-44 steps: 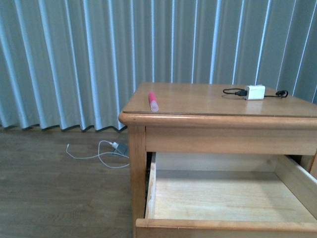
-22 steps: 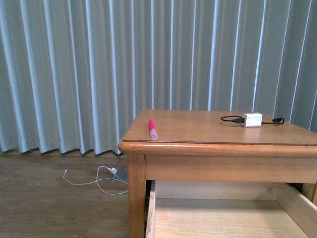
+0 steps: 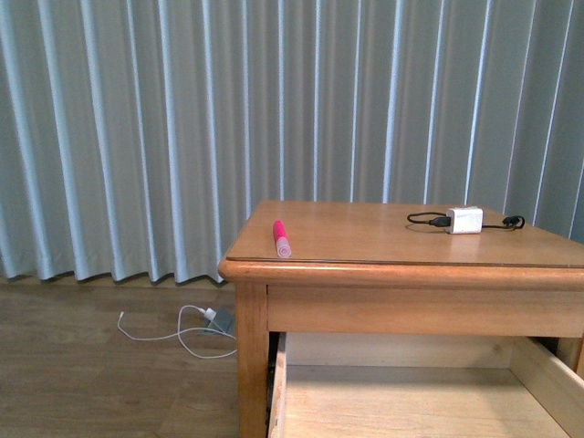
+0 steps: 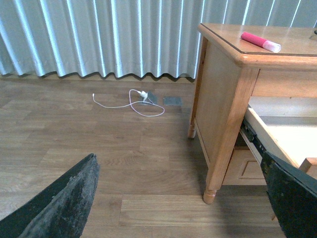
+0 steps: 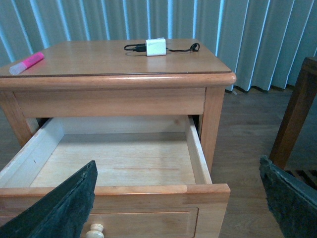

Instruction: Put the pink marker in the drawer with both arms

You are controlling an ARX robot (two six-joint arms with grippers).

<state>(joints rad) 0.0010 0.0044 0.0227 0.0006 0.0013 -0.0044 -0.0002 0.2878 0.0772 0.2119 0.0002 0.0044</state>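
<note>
The pink marker lies on the cabinet top near its front left corner, paler cap toward the edge; it also shows in the left wrist view and the right wrist view. The drawer below is pulled out, with nothing on its pale plank inside. My left gripper is open, held up at about cabinet-top height in front of the cabinet's left side. My right gripper is open in front of the drawer's front panel and holds nothing. Neither arm shows in the front view.
A white charger block with a black cable sits at the back right of the cabinet top. A white cable lies on the wood floor by the curtain. A dark wooden leg stands to the cabinet's right.
The front view tilted upward earlier, so less of the drawer shows. The marker and the charger lie where they were.
</note>
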